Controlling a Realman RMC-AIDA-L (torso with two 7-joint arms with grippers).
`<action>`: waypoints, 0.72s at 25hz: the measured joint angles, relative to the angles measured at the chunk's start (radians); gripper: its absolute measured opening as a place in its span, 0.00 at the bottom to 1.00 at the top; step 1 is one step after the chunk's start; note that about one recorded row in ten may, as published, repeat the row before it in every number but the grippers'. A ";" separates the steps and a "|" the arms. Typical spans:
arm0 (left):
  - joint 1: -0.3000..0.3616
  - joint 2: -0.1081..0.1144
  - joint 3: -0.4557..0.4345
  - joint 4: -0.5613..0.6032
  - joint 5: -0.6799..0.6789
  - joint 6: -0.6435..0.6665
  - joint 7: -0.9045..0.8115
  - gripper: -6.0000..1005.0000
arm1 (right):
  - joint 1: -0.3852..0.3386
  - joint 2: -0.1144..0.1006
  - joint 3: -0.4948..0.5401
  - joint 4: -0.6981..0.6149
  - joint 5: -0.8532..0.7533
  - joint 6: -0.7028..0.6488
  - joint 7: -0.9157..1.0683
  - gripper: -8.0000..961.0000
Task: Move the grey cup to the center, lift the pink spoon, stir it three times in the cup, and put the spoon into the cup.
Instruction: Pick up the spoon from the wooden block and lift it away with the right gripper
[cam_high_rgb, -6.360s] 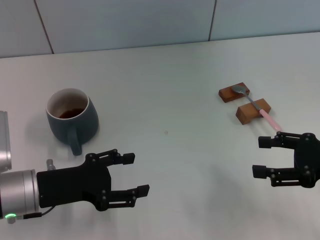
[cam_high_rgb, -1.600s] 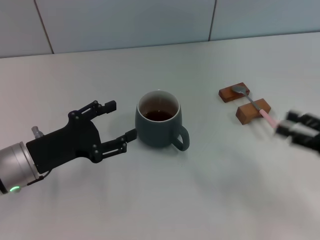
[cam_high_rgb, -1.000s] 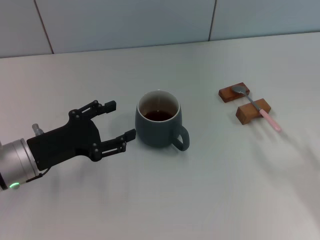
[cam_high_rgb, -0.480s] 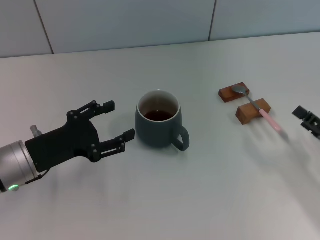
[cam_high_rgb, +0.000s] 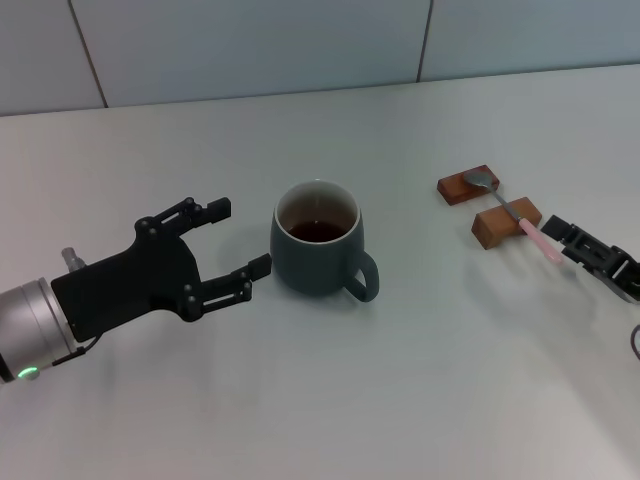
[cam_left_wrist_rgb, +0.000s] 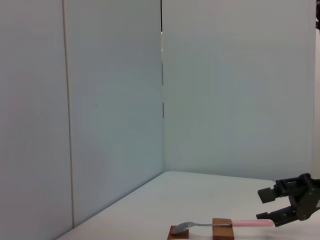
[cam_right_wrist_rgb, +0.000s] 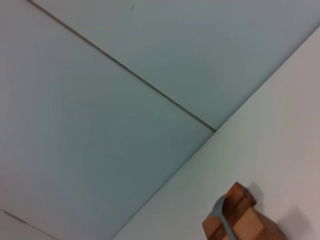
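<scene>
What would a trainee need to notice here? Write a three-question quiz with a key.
1. True or false: the pink spoon lies across two wooden blocks.
2. Which pincer is nearest the grey cup? A) left pincer B) right pincer
3. Fill in: the right pincer sits at the spoon's ____ end.

Key:
1. True; its metal bowl rests on the farther block.
2. A; it is open beside the cup, not touching it.
3. Handle; its fingers are open there, and the spoon is not yet lifted.
</scene>
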 joint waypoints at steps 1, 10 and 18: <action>0.001 0.000 0.001 0.000 0.000 0.002 0.000 0.84 | 0.004 0.001 -0.001 0.001 -0.001 0.004 0.000 0.87; 0.004 0.000 0.002 0.001 0.000 0.009 0.001 0.84 | 0.018 0.004 -0.003 0.001 -0.004 0.010 0.001 0.86; 0.006 0.000 -0.003 0.007 0.001 0.029 0.003 0.84 | 0.023 0.007 -0.008 0.002 -0.005 0.032 0.010 0.81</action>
